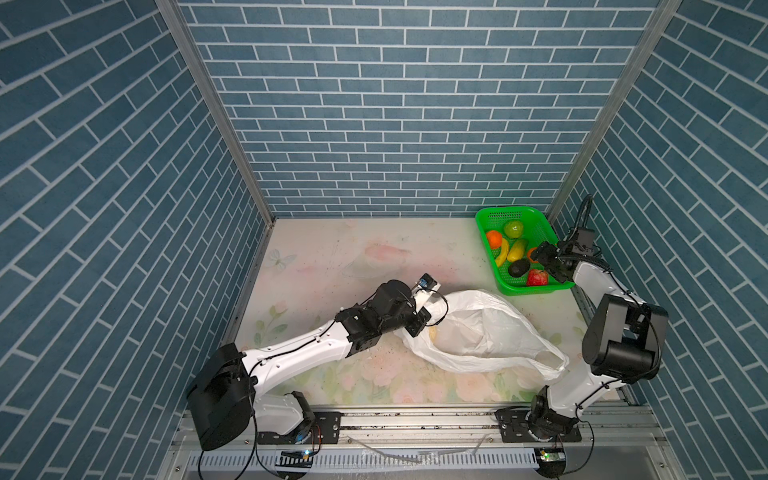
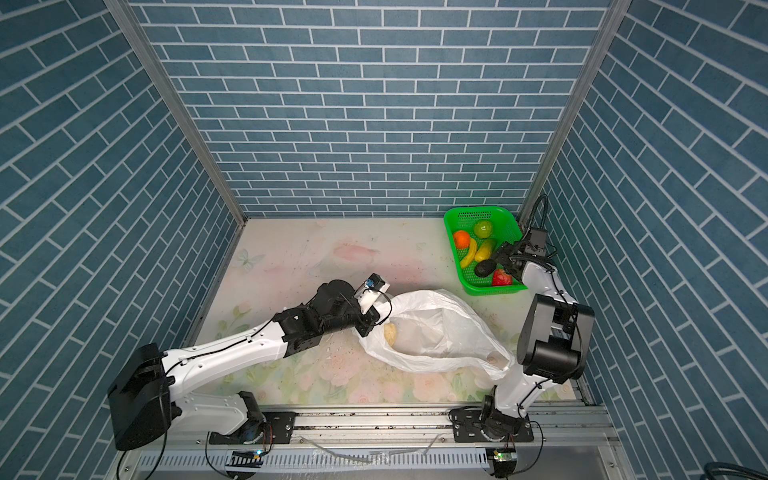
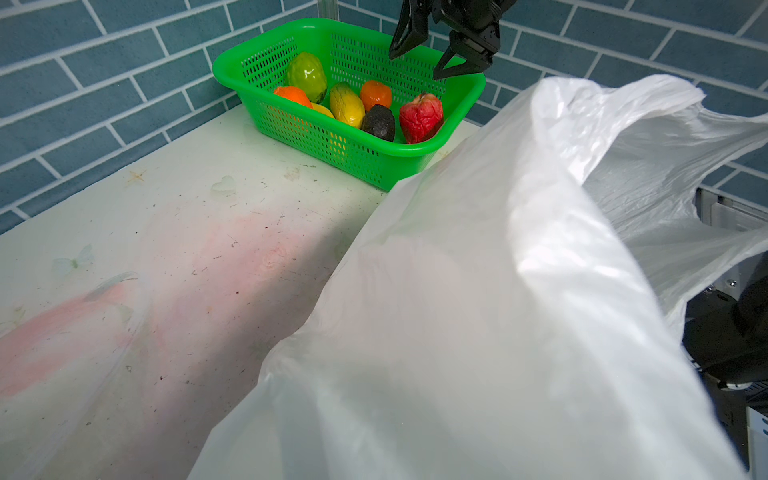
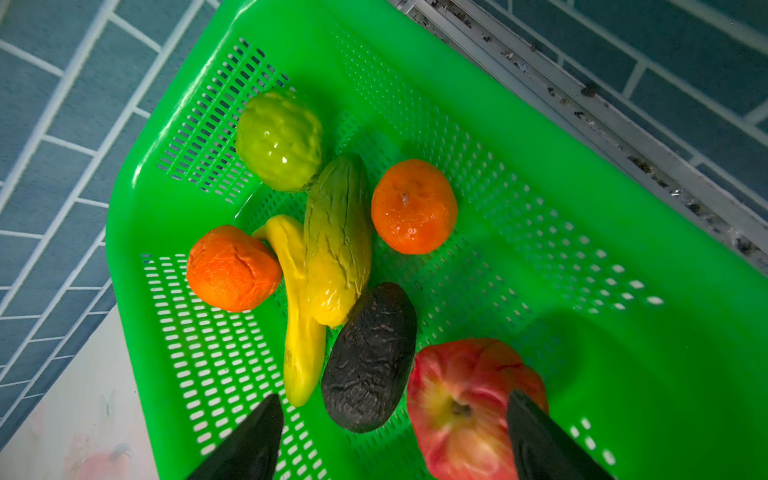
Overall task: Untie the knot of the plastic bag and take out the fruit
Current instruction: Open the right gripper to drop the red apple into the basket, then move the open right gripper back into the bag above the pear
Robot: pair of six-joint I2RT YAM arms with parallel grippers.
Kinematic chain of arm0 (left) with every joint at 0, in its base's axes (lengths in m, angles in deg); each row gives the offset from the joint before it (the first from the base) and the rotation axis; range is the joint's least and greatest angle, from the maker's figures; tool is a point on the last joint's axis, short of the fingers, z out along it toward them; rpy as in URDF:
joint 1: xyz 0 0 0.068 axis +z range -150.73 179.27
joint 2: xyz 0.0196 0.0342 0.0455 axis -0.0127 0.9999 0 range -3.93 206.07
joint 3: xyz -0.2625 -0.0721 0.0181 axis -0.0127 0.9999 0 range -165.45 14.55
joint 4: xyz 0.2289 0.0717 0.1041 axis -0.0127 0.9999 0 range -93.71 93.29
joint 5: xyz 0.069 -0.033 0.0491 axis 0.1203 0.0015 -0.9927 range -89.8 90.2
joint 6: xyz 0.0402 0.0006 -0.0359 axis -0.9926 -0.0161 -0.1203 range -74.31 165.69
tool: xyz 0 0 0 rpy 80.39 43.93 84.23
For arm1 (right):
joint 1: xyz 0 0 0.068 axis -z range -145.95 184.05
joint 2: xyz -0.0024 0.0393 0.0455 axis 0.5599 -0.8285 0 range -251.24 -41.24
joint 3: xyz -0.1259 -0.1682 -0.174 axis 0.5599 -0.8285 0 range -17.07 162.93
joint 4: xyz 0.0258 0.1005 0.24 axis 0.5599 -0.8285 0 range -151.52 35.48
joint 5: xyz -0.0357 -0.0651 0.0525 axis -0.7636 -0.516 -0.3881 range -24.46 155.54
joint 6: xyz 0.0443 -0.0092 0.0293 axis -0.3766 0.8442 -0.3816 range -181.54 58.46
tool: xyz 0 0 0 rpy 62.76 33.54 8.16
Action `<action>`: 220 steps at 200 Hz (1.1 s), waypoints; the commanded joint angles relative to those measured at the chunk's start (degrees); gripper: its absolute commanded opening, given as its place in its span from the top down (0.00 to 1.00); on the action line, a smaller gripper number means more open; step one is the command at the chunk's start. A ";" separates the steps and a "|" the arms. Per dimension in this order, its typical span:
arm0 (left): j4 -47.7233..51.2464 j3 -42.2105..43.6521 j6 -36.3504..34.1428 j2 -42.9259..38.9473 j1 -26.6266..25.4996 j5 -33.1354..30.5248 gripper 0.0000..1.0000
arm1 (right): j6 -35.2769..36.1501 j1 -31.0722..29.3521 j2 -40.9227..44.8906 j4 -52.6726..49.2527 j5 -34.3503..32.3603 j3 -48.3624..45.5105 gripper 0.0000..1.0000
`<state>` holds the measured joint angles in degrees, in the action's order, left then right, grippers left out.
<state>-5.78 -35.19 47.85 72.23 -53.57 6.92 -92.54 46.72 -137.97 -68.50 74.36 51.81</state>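
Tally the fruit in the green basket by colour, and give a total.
Green: 1, bumpy fruit
Orange: 2, oranges
Yellow: 1, banana
Yellow-green: 1, mango
Dark: 1, avocado
Red: 1, apple
Total in the green basket: 7

Bright even light, soft shadows

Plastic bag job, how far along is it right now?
Under way: the plastic bag lies open, untied, and seven fruits sit in the green basket. In hand: the left gripper pinches the bag's rim; the right gripper hangs open over the red apple. One pale fruit shows inside the bag.
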 commanded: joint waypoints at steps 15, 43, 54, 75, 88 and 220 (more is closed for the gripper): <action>-0.93 1.04 0.22 -0.92 0.25 0.38 1.00 | 1.13 -0.08 4.84 -1.80 0.90 1.62 0.17; -0.89 1.31 0.31 -1.09 0.22 0.48 1.00 | 0.09 -0.84 9.75 -4.90 3.56 -0.05 0.17; -0.76 1.31 0.46 -0.95 0.20 0.57 1.00 | -0.76 -1.38 12.56 -5.99 4.82 -1.36 0.18; -0.42 1.22 0.74 -0.92 0.20 0.87 1.00 | -1.68 -3.29 18.72 -9.38 6.40 -3.47 0.18; -0.31 1.09 0.93 -0.84 0.20 0.97 1.00 | -1.70 -5.03 22.53 -12.15 7.22 -4.31 0.18; 2.06 -1.02 0.57 -0.48 0.53 1.02 1.00 | -11.03 -40.88 45.44 -32.13 0.27 -4.48 0.20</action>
<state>-4.73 -34.73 48.48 72.23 -53.48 7.58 -98.84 12.10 -93.97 -97.02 79.65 47.24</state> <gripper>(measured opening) 0.044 0.804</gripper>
